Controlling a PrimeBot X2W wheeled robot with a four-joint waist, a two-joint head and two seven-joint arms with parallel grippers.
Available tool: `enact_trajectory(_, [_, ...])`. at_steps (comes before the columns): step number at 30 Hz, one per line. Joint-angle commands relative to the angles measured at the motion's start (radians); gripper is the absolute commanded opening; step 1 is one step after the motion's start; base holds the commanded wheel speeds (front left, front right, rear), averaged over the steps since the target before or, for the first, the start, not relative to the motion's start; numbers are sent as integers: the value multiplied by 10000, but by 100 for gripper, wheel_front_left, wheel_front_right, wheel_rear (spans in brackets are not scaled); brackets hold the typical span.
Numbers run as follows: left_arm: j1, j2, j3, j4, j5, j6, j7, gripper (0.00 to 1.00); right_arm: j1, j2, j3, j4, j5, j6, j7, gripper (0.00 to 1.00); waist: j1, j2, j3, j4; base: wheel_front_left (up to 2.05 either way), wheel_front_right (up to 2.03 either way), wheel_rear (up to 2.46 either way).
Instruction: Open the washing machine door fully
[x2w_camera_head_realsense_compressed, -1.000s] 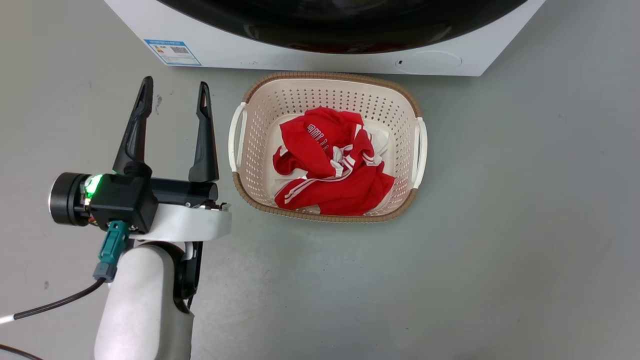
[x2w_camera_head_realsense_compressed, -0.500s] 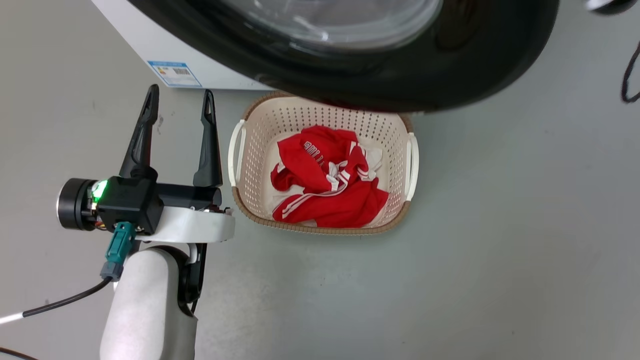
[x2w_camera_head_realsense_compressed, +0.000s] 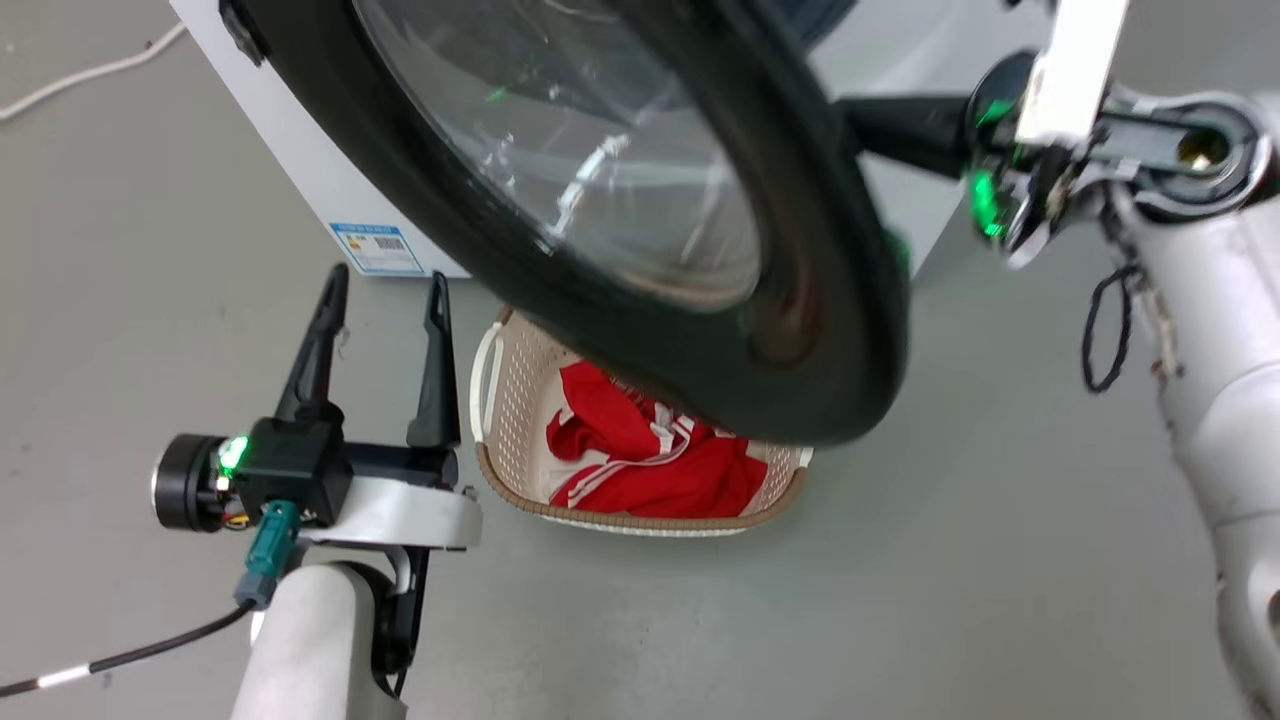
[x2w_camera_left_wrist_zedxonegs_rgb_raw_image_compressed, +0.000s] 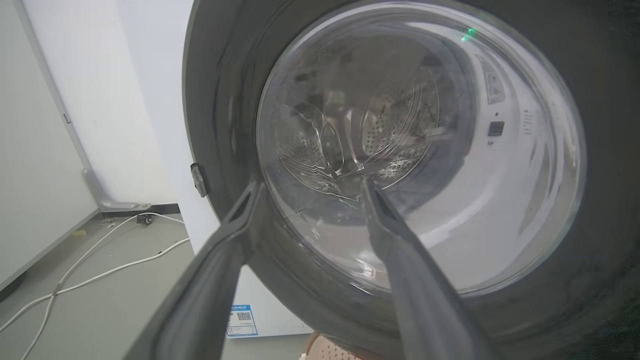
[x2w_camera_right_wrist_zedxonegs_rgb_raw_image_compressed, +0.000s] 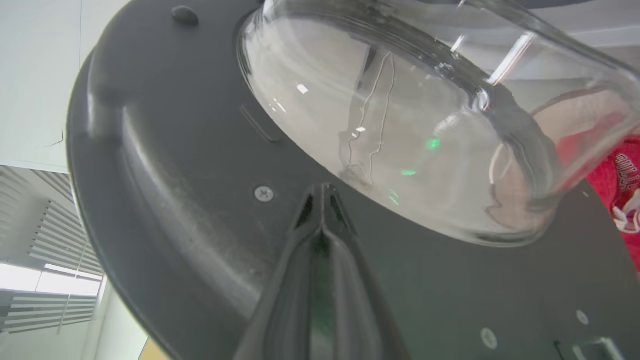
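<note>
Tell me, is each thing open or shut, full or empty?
Door, partly open, swung out over the basket.
Basket, holding red clothes.
Left gripper, jaws open, empty.
Right gripper, jaws shut, tips at the door's inner side.

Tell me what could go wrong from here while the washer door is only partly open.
1. The left hand stands open before the outer face of the washing machine door; swinging wider, the door could strike it.
2. The right hand is shut, apparently just pressing the smooth inner face beside the glass bowl, so it may slide off.
3. The door overhangs the laundry basket; whether its rim clears it, I cannot tell.
</note>
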Motion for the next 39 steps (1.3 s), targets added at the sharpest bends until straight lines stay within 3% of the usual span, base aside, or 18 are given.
enact_trajectory(1, [134, -4, -26, 20, 14, 18, -27, 100, 246, 144, 75, -160, 97, 0, 142, 0, 0, 0, -216, 31, 0, 0, 0])
enact_trajectory(11, [513, -68, -367, 296, -97, -3, -27, 100, 1950, 720, 582, -1614, 550, 0, 571, 0, 0, 0, -913, 233, 0, 0, 0])
enact_trajectory(22, [762, -99, -612, 363, -169, 63, -26, 100, 3117, 1023, 1069, -2568, 737, 0, 81, 0, 0, 0, -1270, 240, 0, 0, 0])
enact_trajectory(26, [857, -104, -612, 389, -225, 87, -26, 100, 3563, 1017, 604, -3112, 710, 0, -967, 0, 0, 0, -1384, 186, 0, 0, 0])
enact_trajectory(32, [1050, -110, -488, 347, -247, 159, -26, 100, 4833, 1061, -880, -4310, 569, 0, -3682, 0, 0, 0, -1563, 32, 0, 0, 0])
enact_trajectory(33, [1086, -109, -459, 329, -248, 177, -26, 100, 5117, 1068, -1133, -4493, 453, 0, -4195, 12, 0, 0, -1576, -12, 0, 0, 0])
enact_trajectory(34, [1114, -109, -431, 313, -246, 186, -26, 100, 5399, 1083, -1392, -4704, 307, 0, -4736, 47, 0, 0, -1587, -57, 0, 0, 0])
enact_trajectory(35, [1141, -110, -399, 303, -244, 196, -26, 100, 5655, 1101, -1652, -4891, 162, 0, -5276, 95, 0, 0, -1604, -101, 0, 0, 0])
enact_trajectory(36, [1188, -109, -361, 293, -237, 194, -26, 100, 5933, 1118, -1862, -5069, -6, 0, -5787, 100, 0, 0, -1619, -142, 0, 0, 0])
enact_trajectory(39, [1310, -107, -249, 289, -241, 218, -26, 100, 6806, 1152, -2419, -5449, -630, 0, -7246, 100, 0, 0, -1681, -238, 0, 0, 0])
